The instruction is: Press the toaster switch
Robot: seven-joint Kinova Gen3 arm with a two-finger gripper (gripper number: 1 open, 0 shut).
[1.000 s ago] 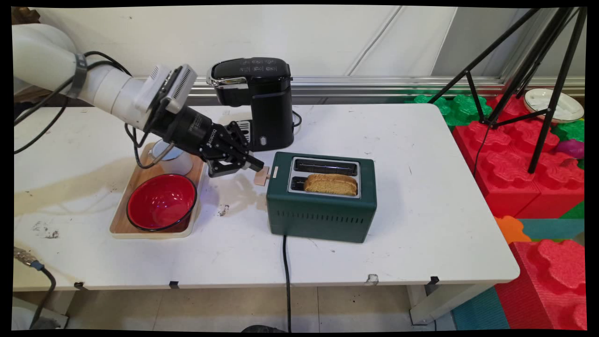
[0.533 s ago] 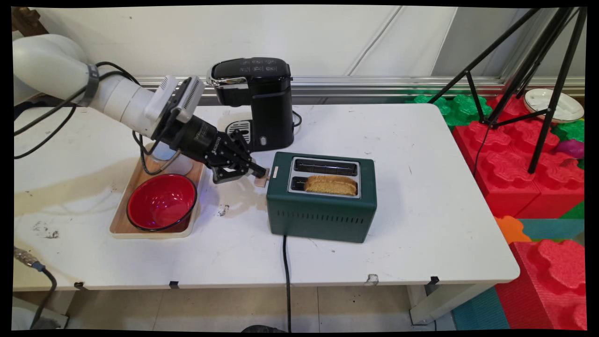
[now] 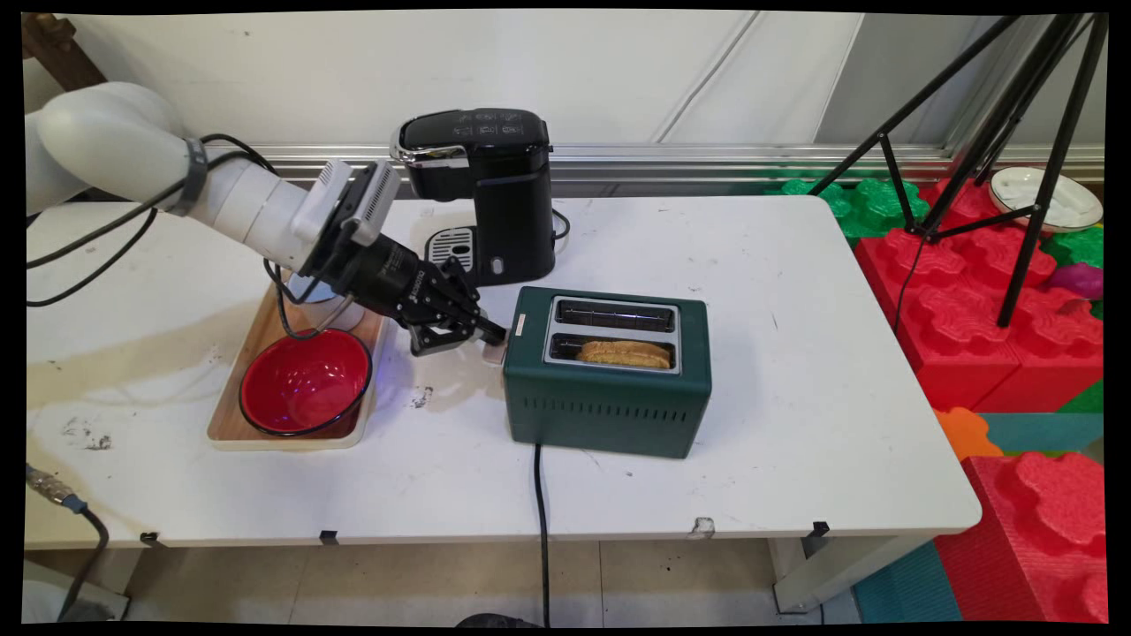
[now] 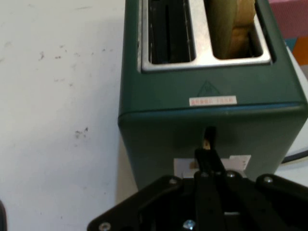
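A dark green two-slot toaster [image 3: 610, 406] stands mid-table with a slice of bread [image 3: 624, 353] sunk low in its near slot; the far slot is empty. My gripper [image 3: 497, 336] is shut, its tips pressed against the pale lever [image 3: 491, 353] on the toaster's left end. In the hand view the closed fingers [image 4: 206, 156] point at the lever slot in the toaster's end wall [image 4: 211, 120], with the pale lever [image 4: 185, 166] just beneath them. The bread [image 4: 236, 29] shows in the right-hand slot there.
A black coffee machine [image 3: 486, 190] stands behind the gripper. To the left, a wooden tray [image 3: 265, 424] holds a red bowl [image 3: 305, 382] and a white cup [image 3: 331, 309]. The toaster's black cord [image 3: 539, 530] hangs over the front edge. A tripod [image 3: 1016, 132] and foam blocks lie to the right.
The gripper has moved down onto the toaster's lever, pushing it lower. The bread has sunk from standing proud of the slot to nearly level with it.
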